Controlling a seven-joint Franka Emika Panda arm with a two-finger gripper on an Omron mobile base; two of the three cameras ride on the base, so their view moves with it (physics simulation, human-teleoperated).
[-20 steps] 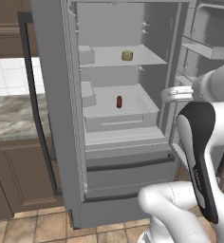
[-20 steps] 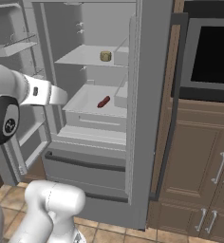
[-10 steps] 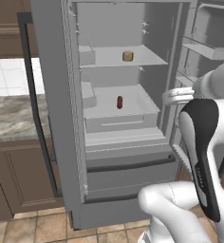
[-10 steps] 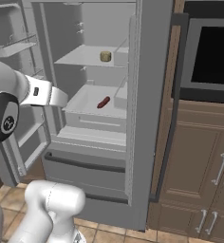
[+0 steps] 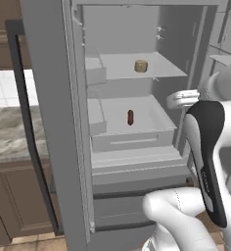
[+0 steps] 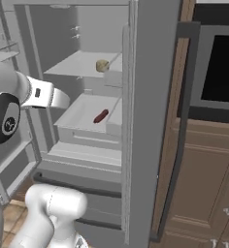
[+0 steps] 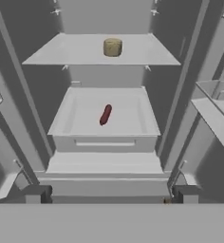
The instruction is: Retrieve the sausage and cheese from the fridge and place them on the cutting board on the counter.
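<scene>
The fridge (image 5: 54, 122), a tall grey one with its doors swung wide, stands straight ahead of the gripper; its pale grey shelves face the hand; the grey-beige marbled stone counter (image 5: 7, 132) with dark brown cabinets sits off to the left of the arm; the cutting board cannot be seen from here.

The shallow pale grey tray (image 7: 104, 116) sits ahead of the gripper and a little low; the flat grey shelf (image 7: 80, 50) sits ahead and higher up; the cheese (image 7: 112, 47), a small squat tan-yellow round puck, rests on that upper shelf, well beyond the fingers; the sausage (image 7: 105, 114), a small thin dark red cylinder with rounded ends, lies in the middle of the tray, closer than the cheese but not yet near.

The gripper (image 7: 109, 194) has its jaws spread as wide as they go, and it holds nothing.

I think the step now is reaching in for the sausage; the fingers should go in straight and low, one on each long side of it, then squeeze gently so it does not roll.

The tray has raised walls all round, so the hand should come over the front lip; the upper shelf leaves fair room above; the door bins stick out on both sides, so the arm should keep to the middle.
</scene>
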